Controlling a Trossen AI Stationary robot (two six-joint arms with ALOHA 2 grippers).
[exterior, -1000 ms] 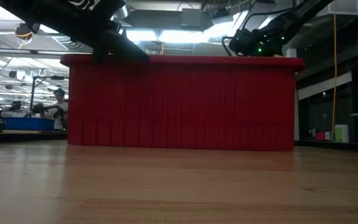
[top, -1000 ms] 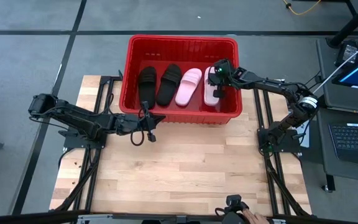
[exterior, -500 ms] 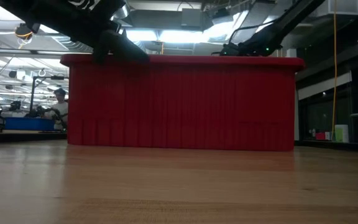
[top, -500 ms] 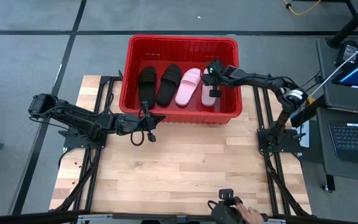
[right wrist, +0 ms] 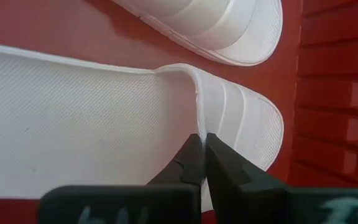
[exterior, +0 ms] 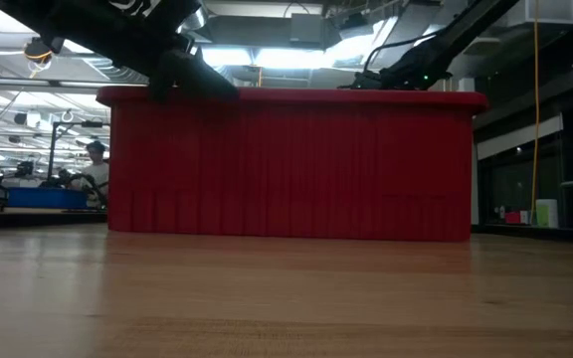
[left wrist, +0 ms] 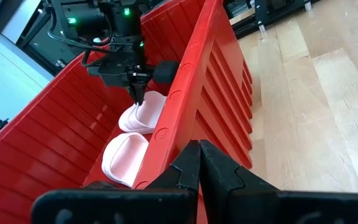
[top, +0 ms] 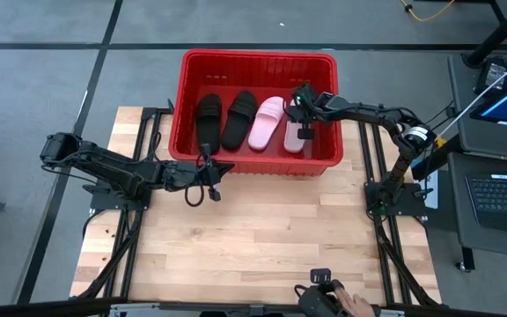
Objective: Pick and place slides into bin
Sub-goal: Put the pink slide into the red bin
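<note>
Lying side by side in the bin, upper middle of the high view, are all four slides: two black slides on the left and two pink slides on the right. From table height none of them can be seen; the low view gives only the bin's red ribbed wall filling the middle of the frame, with both arms crossing above its rim.

The right gripper reaches into the bin's right end, over the rightmost pink slide. Its own wrist view shows what the overhead one cannot: the fingertips are pressed almost together at the edge of that slide's strap; whether they pinch any of it I cannot tell.

The left gripper waits just outside the bin's near wall, lower left of the bin. Its wrist view shows its fingers closed on nothing, looking along the red wall at the pink pair and the right gripper beyond.

A person's hand shows at the bottom edge of the high view.
</note>
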